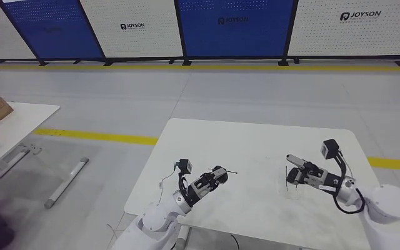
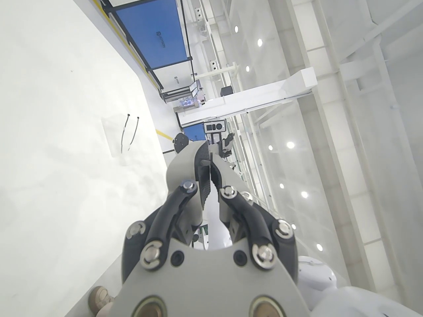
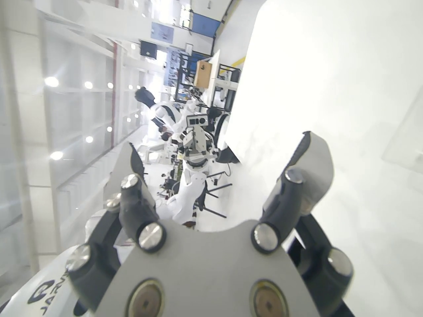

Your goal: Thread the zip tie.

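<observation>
The left claw (image 1: pixel 217 176) is over the near left part of the white table (image 1: pixel 250 144). It is pressed together, pinching a thin black zip tie (image 1: pixel 230 171) that pokes out sideways. The right claw (image 3: pixel 219 145) is spread wide. Just beside it, 2 more zip ties (image 2: pixel 128 132) lie on a clear sheet (image 2: pixel 110 140).

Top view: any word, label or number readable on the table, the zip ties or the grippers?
Table: none.
Zip ties on the table: none.
Zip tie in the left gripper: none.
Right gripper: none.
Wall panels: company logos only, no task labels.
</observation>
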{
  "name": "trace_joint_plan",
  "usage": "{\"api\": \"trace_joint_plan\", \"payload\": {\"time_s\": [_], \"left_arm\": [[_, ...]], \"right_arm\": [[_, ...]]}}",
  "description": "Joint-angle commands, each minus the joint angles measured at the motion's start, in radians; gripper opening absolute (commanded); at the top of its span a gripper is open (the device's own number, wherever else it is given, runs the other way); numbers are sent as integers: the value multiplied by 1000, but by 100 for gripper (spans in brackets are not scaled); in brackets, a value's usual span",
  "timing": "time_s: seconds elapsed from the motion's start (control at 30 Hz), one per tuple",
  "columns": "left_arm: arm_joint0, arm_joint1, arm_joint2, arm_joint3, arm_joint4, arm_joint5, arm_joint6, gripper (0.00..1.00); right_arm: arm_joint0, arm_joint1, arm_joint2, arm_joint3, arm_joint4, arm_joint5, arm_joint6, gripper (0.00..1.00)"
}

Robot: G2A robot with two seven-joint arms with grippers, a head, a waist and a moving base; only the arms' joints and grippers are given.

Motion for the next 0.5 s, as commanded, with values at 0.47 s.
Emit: {"api": "trace_joint_plan", "payload": {"time_s": [0.47], "left_arm": [[0,0,0,0,0,0,0,0]], "right_arm": [[85,16,-76,-33,-226,194,100,100]]}}
